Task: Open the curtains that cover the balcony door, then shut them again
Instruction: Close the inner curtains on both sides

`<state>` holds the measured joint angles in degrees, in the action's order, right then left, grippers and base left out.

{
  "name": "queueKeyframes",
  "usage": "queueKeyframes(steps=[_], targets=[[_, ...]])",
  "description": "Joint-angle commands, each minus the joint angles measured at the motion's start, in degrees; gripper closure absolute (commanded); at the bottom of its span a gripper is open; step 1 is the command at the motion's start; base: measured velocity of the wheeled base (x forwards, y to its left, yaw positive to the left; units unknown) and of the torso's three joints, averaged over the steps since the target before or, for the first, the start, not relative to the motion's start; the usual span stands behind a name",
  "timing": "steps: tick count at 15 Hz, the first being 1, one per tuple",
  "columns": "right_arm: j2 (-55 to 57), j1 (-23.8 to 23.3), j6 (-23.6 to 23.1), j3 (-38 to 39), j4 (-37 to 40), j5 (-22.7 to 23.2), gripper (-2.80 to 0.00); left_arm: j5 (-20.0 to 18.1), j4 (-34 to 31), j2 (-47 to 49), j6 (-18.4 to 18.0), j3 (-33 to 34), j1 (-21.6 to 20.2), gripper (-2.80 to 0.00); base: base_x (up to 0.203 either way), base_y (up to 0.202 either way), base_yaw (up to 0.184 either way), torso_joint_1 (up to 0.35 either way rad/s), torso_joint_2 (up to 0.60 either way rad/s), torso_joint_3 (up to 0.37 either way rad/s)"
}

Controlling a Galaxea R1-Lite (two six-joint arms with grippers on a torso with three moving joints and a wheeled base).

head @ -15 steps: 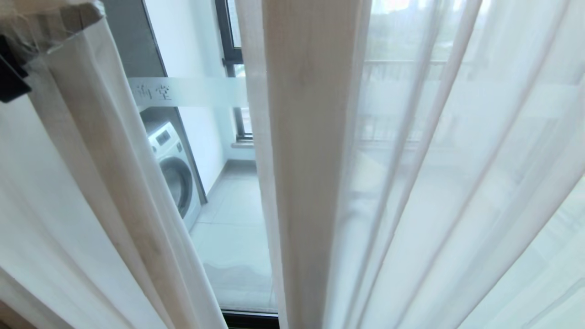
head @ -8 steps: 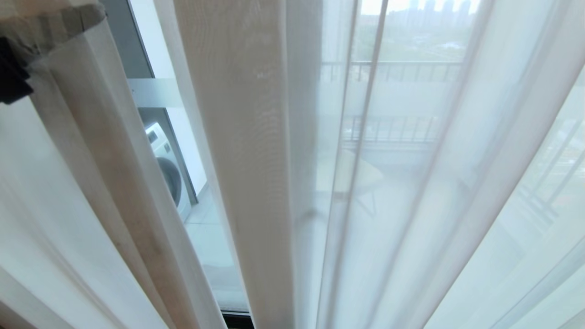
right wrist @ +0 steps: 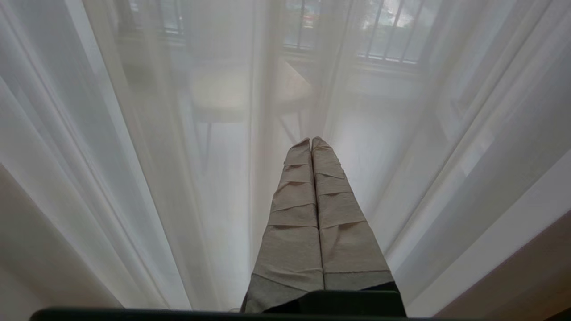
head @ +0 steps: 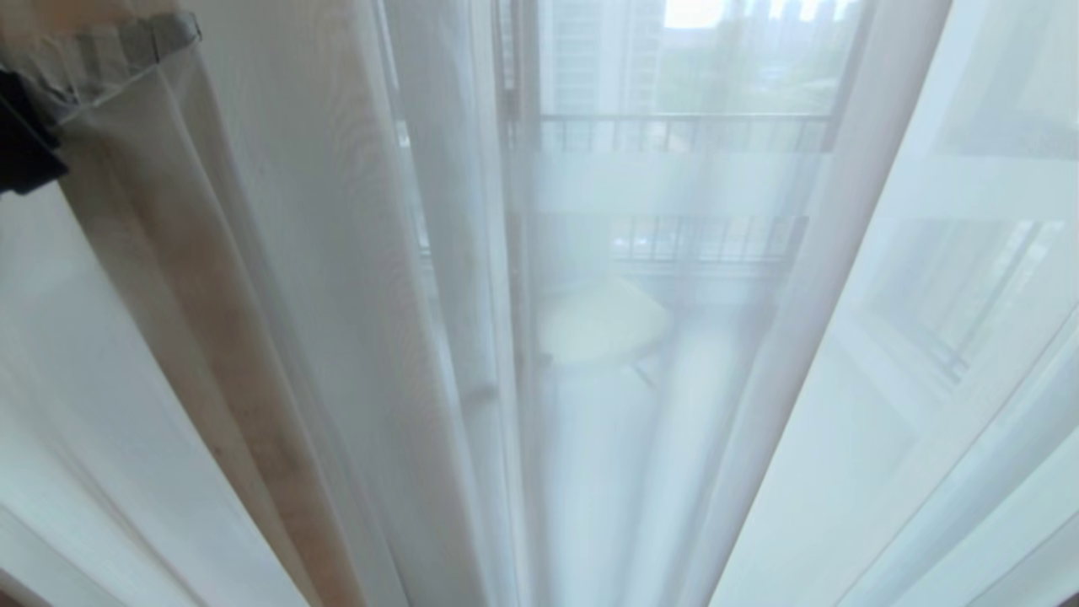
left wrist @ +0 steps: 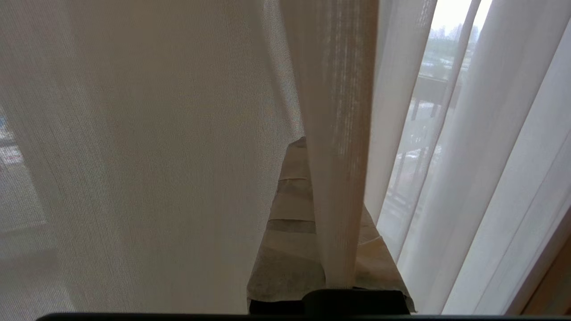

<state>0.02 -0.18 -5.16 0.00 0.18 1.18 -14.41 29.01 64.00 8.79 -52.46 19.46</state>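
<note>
The thin, see-through white sheer curtains (head: pixel 641 354) are hanging in long pleats right across the head view, and they are veiling the tall black-framed glass balcony door (head: pixel 514 169) behind them. Through the weave a pale round chair (head: pixel 603 324) and a barred railing (head: pixel 674 131) are showing only faintly. Up at the far left, the left tool (head: pixel 101 42), its fingers wrapped in beige tape, is pinching a fold of the sheer fabric, and the fold is running down and away from it. In the left wrist view, that pleat is passing between the taped fingers (left wrist: pixel 290 249), clamped tight. The right tool (right wrist: pixel 312 147) is sitting with its taped fingers pressed flat together, gripping nothing, with the sheers hanging just ahead of its tips.
</note>
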Motion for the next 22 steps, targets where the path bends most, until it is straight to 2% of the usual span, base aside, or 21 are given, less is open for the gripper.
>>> queueKeyframes(steps=[1,10,22], targets=[[0.0,0.0,0.0,0.0,0.0,0.0,0.0,0.0,-0.3,0.1,0.1,0.0,0.0,0.0,0.0,-0.19,0.0,0.002,0.0,0.0],[0.0,0.0,0.0,0.0,0.0,0.0,0.0,-0.1,-0.4,-0.2,0.1,-0.5,0.1,0.0,0.0,-0.187,-0.002,0.004,0.0,0.003],[0.0,0.0,0.0,0.0,0.0,0.0,0.0,-0.7,-0.5,-0.5,0.1,-1.2,1.0,0.0,0.0,-0.007,0.0,0.0,0.0,0.0]])
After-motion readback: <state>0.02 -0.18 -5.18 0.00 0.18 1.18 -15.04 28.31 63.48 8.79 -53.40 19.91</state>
